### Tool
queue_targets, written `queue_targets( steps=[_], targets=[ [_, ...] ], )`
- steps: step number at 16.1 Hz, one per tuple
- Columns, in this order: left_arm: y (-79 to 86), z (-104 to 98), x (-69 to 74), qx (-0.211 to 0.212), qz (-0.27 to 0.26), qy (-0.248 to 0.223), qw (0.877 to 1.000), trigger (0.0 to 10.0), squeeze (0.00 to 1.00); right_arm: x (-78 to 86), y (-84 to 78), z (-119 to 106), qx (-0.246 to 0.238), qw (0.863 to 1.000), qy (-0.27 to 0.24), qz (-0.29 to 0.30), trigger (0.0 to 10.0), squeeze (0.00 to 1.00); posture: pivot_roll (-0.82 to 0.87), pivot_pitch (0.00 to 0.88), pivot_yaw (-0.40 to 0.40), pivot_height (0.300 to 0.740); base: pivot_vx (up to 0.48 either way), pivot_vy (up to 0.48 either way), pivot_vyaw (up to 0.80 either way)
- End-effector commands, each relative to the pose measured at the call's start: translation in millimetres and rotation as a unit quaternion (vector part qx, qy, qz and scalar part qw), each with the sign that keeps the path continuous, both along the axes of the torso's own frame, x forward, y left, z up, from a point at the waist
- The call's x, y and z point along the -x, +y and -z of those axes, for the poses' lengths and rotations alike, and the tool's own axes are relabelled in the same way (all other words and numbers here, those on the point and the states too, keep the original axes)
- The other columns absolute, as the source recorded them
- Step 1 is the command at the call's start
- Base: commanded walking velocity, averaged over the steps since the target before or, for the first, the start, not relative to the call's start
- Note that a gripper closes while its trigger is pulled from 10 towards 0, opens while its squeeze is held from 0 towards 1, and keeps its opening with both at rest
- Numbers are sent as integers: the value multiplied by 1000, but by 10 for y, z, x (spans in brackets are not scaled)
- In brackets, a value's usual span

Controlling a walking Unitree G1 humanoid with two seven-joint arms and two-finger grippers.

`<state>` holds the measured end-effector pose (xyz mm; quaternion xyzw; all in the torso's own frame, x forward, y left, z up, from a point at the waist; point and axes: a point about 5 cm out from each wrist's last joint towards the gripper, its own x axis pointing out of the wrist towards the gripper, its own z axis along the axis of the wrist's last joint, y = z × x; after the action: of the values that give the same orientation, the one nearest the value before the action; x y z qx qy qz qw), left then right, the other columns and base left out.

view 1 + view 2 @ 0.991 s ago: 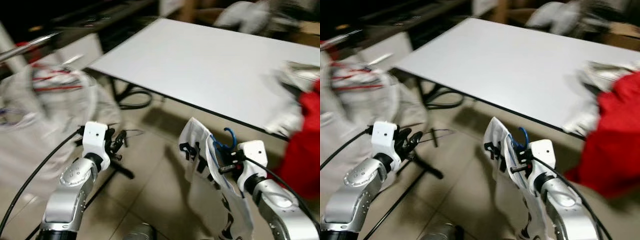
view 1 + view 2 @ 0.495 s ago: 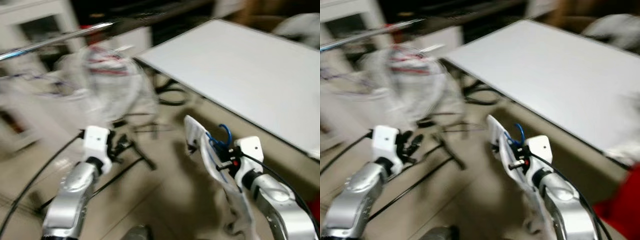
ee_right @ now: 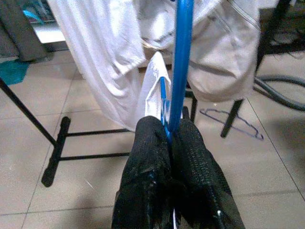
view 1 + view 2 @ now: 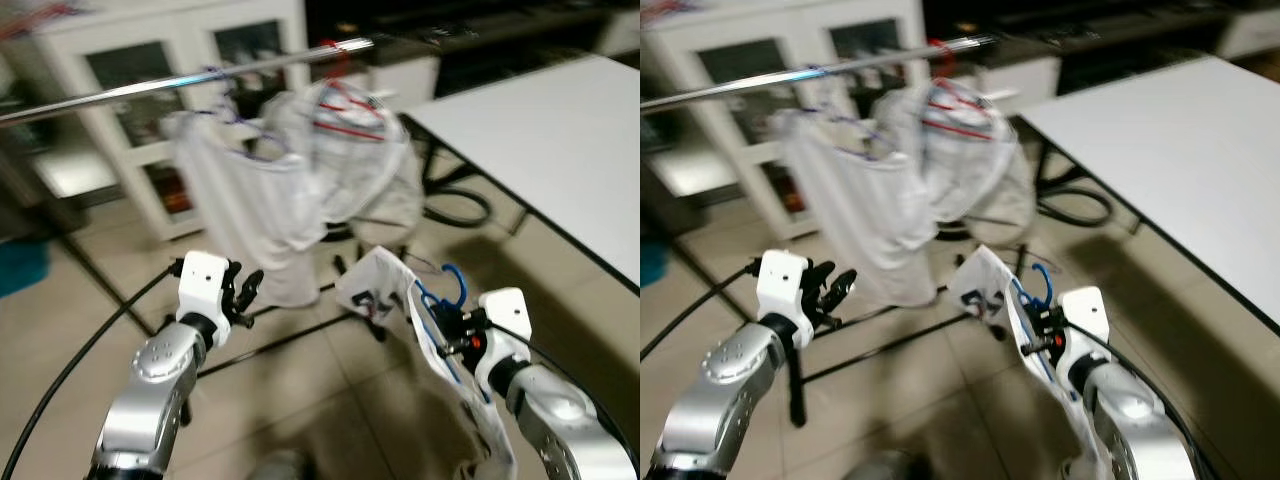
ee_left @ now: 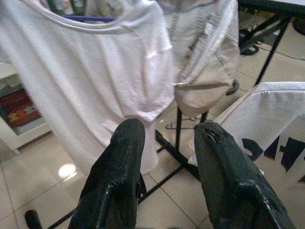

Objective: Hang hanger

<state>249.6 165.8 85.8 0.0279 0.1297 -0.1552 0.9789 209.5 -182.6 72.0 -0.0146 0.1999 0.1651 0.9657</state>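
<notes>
My right gripper (image 4: 452, 332) is shut on a blue hanger (image 4: 447, 290) that carries a white shirt with black print (image 4: 382, 291). In the right wrist view the hanger's blue stem (image 3: 181, 71) rises from between the closed fingers (image 3: 152, 157). A silver clothes rail (image 4: 180, 82) runs across the upper part of the head views, with white garments (image 4: 290, 180) hanging from it on red and purple hangers. My left gripper (image 4: 243, 291) stands open with nothing in it, low on the left, below the rail. The left wrist view has its two fingers (image 5: 124, 162) apart before a hanging white shirt (image 5: 90, 71).
A white table (image 4: 550, 120) stands to the right. White cabinets with glass doors (image 4: 160, 70) line the back. The rack's black legs (image 3: 62, 143) and base bars cross the tiled floor, and a spare wire hanger (image 3: 233, 125) lies there. A black cable (image 4: 455, 205) coils under the table.
The head camera has swung left: the table has slid to the right and the clothes rail with its garments now sits ahead. Both grippers keep their poses, the right still holding the hanger.
</notes>
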Motion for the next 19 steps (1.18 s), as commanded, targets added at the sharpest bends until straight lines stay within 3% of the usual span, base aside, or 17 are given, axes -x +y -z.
queue_targets(
  steps=[1,5,10,19],
  targets=[
    [29,-28,-14,-10,0,-8,1000,10000,0,-52,73,-79,-18,1000,-22,-9,10000,0,-46,0,44,740,0,0,800],
    [21,-64,11,3,15,-11,1000,10000,0,-81,228,-109,-47,997,-27,-52,10000,0,-31,0,38,740,0,0,800],
    [43,-84,-1,7,19,-11,1000,10000,0,-111,228,-102,-42,997,-29,-56,10000,0,-23,0,46,740,307,0,750],
    [70,-133,-46,-5,32,-18,999,10000,0,-310,188,-269,-40,997,-60,0,10000,0,-14,0,45,740,335,0,0]
  ],
)
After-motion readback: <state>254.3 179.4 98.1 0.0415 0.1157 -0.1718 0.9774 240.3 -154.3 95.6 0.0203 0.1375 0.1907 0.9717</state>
